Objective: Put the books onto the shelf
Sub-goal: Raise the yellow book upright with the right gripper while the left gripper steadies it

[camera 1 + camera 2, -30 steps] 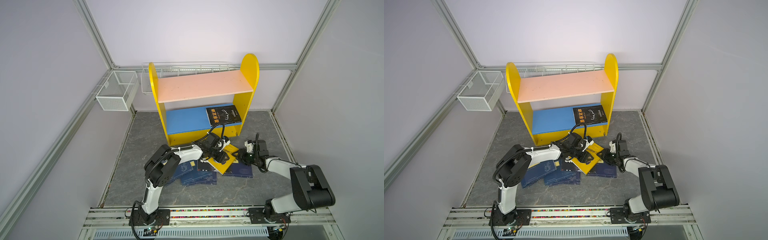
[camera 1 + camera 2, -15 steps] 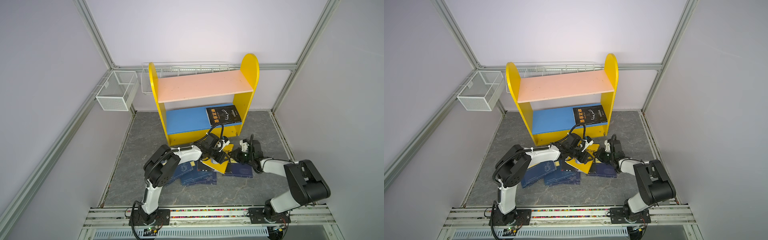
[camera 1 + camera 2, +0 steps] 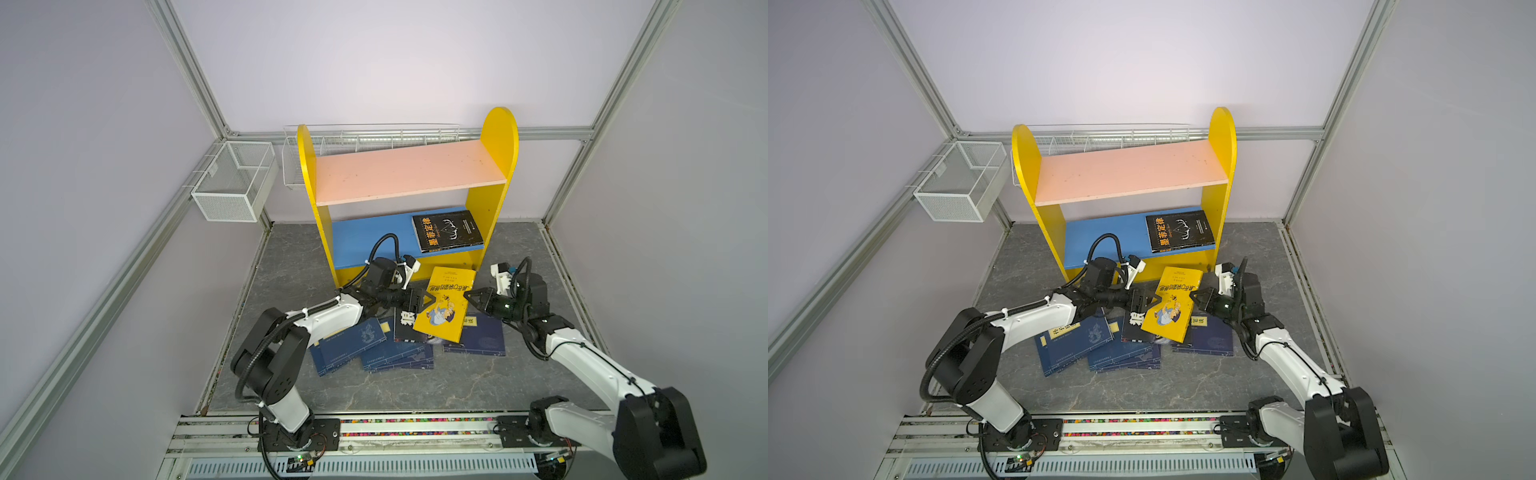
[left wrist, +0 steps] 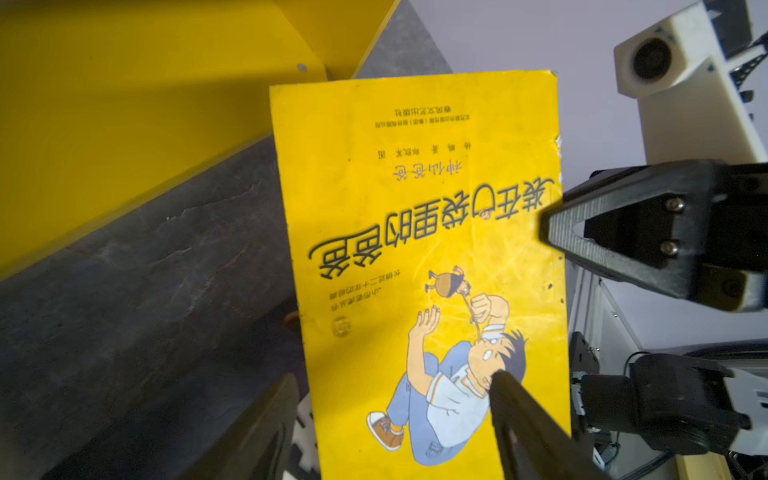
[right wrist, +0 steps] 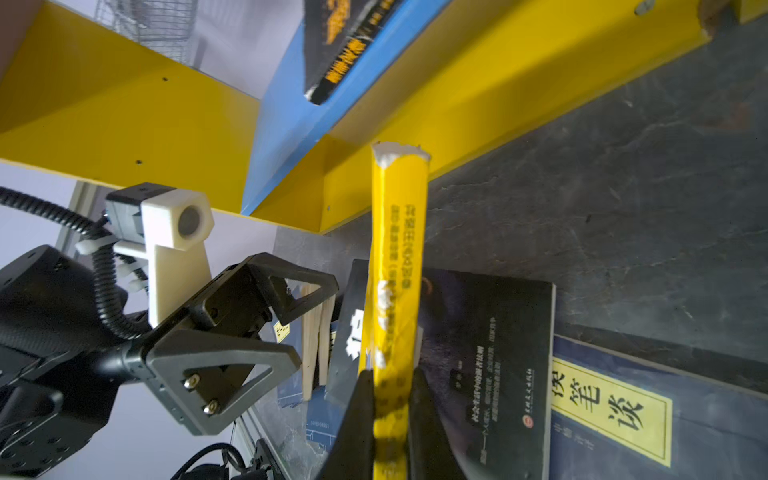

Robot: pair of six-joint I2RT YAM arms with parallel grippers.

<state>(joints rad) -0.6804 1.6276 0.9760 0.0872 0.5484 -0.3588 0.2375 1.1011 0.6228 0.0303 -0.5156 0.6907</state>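
Yellow book (image 3: 444, 305) in right gripper (image 3: 467, 296) (by spine)

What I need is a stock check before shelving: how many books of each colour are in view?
Yellow: 1, the yellow book in the right gripper.
Black: 2, the shelved black book and the unshelved black book.
Navy blue: at least 3 (left navy book, middle navy book, right navy book); overlaps may hide more.
Total: at least 6.

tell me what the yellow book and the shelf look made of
The yellow book: paper with a glossy card cover, likely; white fibres show where the spine is torn. The shelf: looks like painted wood or fibreboard, matte, with small screw holes in the yellow panels.
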